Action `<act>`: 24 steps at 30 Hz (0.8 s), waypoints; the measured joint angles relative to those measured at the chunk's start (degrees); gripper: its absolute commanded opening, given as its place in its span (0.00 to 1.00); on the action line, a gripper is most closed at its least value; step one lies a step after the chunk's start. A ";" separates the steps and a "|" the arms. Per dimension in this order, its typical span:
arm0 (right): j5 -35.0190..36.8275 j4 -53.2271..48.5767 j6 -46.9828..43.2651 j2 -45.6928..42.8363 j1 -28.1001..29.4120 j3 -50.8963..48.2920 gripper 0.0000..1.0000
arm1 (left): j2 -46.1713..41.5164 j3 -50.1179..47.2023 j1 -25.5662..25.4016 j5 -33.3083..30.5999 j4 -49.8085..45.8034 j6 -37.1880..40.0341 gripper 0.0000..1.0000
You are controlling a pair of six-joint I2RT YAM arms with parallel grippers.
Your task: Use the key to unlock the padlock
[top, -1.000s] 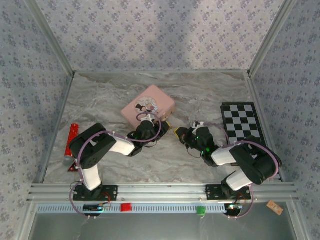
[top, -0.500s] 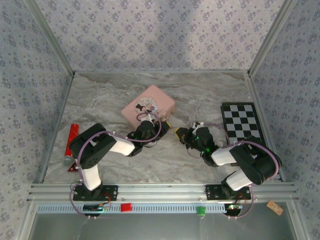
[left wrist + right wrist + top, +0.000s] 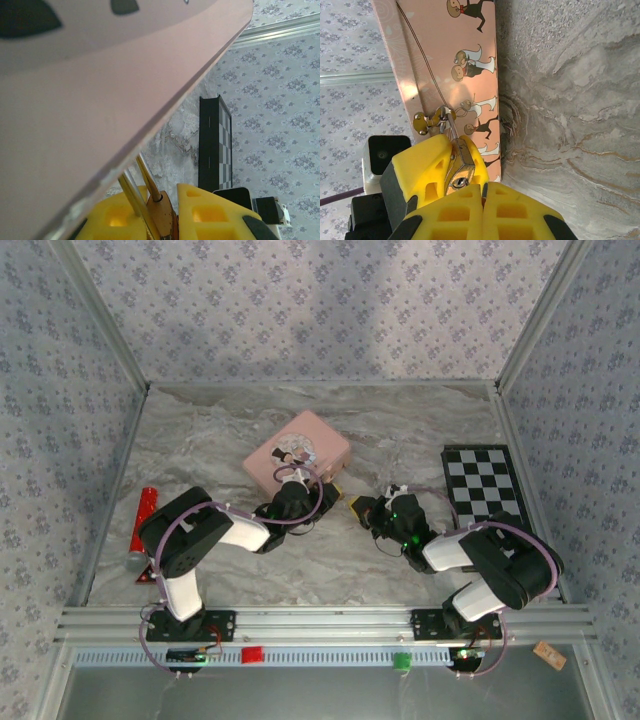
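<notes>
The small brass padlock (image 3: pixel 162 217) hangs by its thin shackle (image 3: pixel 145 177) from the clasp (image 3: pixel 427 120) on the front of the pink cartoon tin (image 3: pixel 298 450). My left gripper (image 3: pixel 167 200) is shut on the padlock body, its yellow fingers (image 3: pixel 420 165) pressed on both sides. The padlock's keyhole end (image 3: pixel 459 181) faces my right gripper (image 3: pixel 482 192), which is shut right in front of it and almost touches it. The key is hidden; I cannot tell whether it sits between the right pads. From above, both grippers (image 3: pixel 322 492) (image 3: pixel 357 506) meet in front of the tin's clasp side.
A black-and-white checkerboard (image 3: pixel 485 485) lies flat at the right. A red tube with a grey cap (image 3: pixel 143 525) lies by the left wall. Patterned walls close off the marble table (image 3: pixel 220 430) on three sides.
</notes>
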 measured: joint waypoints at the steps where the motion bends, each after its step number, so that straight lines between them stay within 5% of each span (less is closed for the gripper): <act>1: 0.00 0.00 0.00 0.02 -0.02 0.00 0.00 | 0.00 0.00 0.00 0.00 0.00 0.00 0.00; 24: 0.00 -1.46 -0.02 -1.44 -0.02 0.00 0.00 | 0.00 0.02 0.00 0.00 0.00 0.00 0.00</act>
